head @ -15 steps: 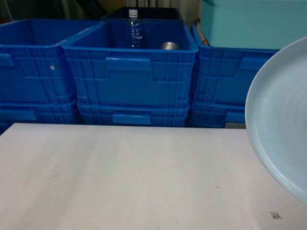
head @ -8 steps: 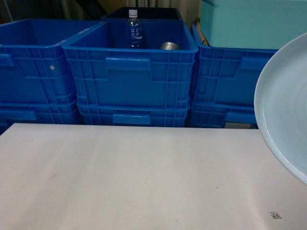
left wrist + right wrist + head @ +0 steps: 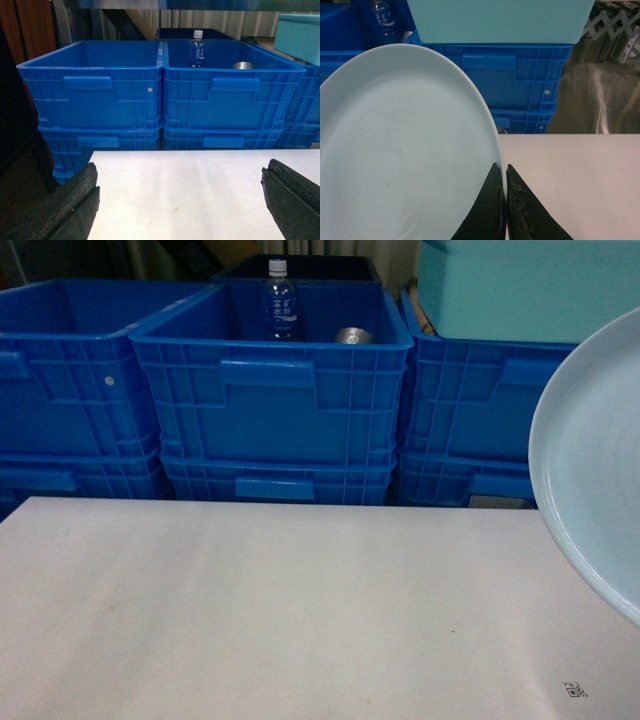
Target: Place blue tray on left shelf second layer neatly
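The pale sky-blue, glossy, shallow round tray [image 3: 405, 145] hangs in the air at the right of the head view, tilted up on edge above the white tabletop [image 3: 280, 610], and the right gripper [image 3: 505, 200] is clamped on its rim, its two dark fingers pinching the thin raised edge between them. The left gripper [image 3: 180, 200] is spread wide and empty over the table, facing the stacked dark-blue ribbed plastic crates [image 3: 160, 95]. The tray looks stiff and fairly light, but its smooth glaze probably makes it slippery, and a pinch at one edge leaves the wide dish free to pivot or slide. If ceramic, it could chip on a knock. The steel shelf tier shows at the top of the left wrist view.
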You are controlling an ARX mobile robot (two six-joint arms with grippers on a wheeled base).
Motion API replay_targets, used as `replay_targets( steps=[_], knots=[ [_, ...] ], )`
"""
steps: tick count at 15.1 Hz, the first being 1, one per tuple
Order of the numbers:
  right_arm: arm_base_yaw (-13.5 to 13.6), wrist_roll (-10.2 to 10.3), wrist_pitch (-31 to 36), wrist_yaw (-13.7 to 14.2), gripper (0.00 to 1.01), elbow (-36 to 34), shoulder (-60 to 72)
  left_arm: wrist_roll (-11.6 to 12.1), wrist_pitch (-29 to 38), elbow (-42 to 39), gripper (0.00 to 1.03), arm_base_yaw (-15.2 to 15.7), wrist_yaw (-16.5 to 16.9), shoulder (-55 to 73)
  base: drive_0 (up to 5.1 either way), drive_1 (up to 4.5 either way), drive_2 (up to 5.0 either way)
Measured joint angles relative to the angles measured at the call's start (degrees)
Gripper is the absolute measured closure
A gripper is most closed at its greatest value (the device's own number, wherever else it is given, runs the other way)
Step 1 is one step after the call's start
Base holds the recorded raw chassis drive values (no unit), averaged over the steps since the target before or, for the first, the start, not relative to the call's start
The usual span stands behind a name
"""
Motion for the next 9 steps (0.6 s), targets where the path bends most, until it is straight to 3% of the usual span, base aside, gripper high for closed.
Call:
replay_targets(
  steps=[2,9],
  knots=[
    [0.00,0.00,0.00,-0.02,0.99,0.00,0.02,0.00,0.02,0.00,0.05,0.00,-0.02,-0.02,0.0,0.00,0.0],
    [0.00,0.00,0.09,-0.15,0.99,-0.02,0.00,0.00,-0.20,0.00,0.05,-0.09,-0.17,-0.02,-2.0,-1.97,-2.0]
  ],
)
